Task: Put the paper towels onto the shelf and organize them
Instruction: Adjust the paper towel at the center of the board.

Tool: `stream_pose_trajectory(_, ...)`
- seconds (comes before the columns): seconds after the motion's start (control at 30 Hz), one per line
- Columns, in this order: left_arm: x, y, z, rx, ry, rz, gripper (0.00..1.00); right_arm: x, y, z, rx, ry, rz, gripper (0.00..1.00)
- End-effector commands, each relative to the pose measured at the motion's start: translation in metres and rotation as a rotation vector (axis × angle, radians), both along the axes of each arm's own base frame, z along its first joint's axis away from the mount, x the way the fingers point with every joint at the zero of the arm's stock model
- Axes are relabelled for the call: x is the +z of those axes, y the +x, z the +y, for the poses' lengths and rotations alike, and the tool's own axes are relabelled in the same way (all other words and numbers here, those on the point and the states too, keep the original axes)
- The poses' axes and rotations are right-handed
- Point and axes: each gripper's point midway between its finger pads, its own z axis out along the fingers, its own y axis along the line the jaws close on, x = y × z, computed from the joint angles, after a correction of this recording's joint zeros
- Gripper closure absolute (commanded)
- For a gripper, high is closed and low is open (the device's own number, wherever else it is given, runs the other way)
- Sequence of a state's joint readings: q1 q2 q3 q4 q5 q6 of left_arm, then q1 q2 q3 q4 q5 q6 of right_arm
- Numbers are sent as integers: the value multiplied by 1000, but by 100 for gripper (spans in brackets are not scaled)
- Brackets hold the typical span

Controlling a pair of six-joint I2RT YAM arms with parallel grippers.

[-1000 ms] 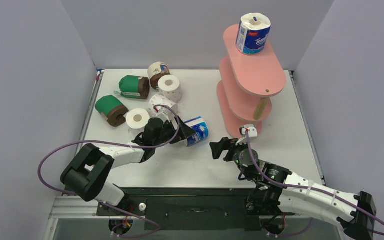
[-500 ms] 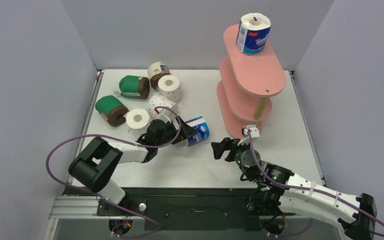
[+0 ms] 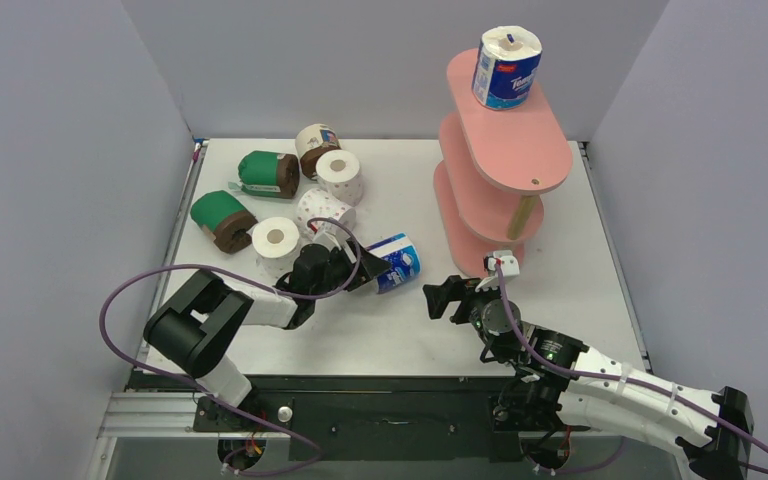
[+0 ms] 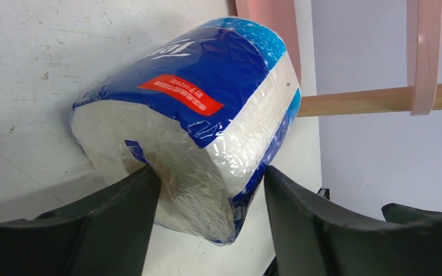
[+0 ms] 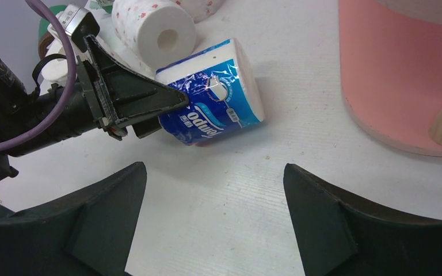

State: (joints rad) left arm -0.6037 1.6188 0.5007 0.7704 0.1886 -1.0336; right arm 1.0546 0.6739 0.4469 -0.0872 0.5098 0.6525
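A blue-white wrapped roll [image 3: 397, 262] lies on its side on the table, left of the pink shelf [image 3: 516, 150]. My left gripper [image 3: 360, 268] is closing on it; in the left wrist view both fingers press the sides of the roll [image 4: 207, 109], which rests on the table. My right gripper [image 3: 438, 298] is open and empty, well above the table just right of that roll; in its own view the roll [image 5: 213, 109] lies ahead of the jaws. A second blue-white roll [image 3: 507, 66] stands on the shelf's top board.
At the back left lie two green-wrapped rolls [image 3: 268, 173] [image 3: 222, 220], a cream-wrapped brown roll [image 3: 315, 146] and three pink-dotted white rolls [image 3: 341, 175] [image 3: 322, 208] [image 3: 277, 240]. The shelf's base [image 5: 403, 86] is close on the right gripper's right. Walls enclose the table.
The left arm's elbow has swung right and forward while its gripper stays at the blue-white roll. The roll and the right arm have barely moved.
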Motion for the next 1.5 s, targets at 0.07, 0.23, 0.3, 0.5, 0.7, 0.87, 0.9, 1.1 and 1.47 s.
stream_pose_trajectory(0.07,23,2,-7,-23,-54,-73,46,4,4,-4,-35,14,-8,16)
stream_pose_trajectory(0.23,29,-1,-7,-30,-56,-78,56,5,4,-5,-40,14,-9,16)
stream_pose_trajectory(0.3,33,-3,-7,-33,-53,-85,60,6,4,-6,-44,13,-11,16)
stream_pose_trajectory(0.5,48,-8,3,-22,9,-96,65,11,3,-13,-55,0,-23,16)
stream_pose_trajectory(0.7,66,-19,23,-13,240,-131,66,12,2,-24,-65,-62,-27,16)
stream_pose_trajectory(0.87,67,-45,38,-44,452,-135,67,7,0,-31,-69,-109,-21,16)
stream_pose_trajectory(0.9,62,-48,45,-41,502,-125,67,7,0,-32,-71,-112,-23,16)
stream_pose_trajectory(1.1,78,-65,49,-74,687,-170,67,0,-1,-35,-71,-137,-11,15)
stream_pose_trajectory(1.47,60,-88,10,-233,967,-215,68,-21,-2,-29,-78,-174,64,13)
